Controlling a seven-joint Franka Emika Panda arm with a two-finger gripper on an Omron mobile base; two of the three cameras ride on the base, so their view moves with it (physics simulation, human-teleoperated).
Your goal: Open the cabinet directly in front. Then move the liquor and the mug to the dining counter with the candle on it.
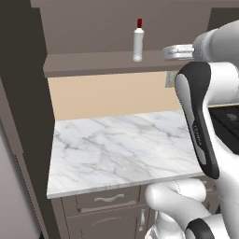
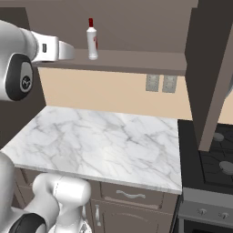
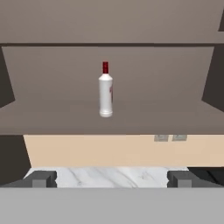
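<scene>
Our fingers (image 3: 41, 179) stand wide apart, holding nothing. Ahead, the liquor (image 3: 105, 89) stands upright, cap up, on the open cabinet (image 3: 52, 116) shelf near its front edge, bare shelf on both sides.

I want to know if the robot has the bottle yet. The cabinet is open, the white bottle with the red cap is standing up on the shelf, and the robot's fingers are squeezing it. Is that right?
Not quite. The gripper isn't squeezing the liquor; its fingers stand wide open and short of it, as the hand view shows. The rest is right: the cabinet is open and the bottle stands upright on the shelf.
</scene>
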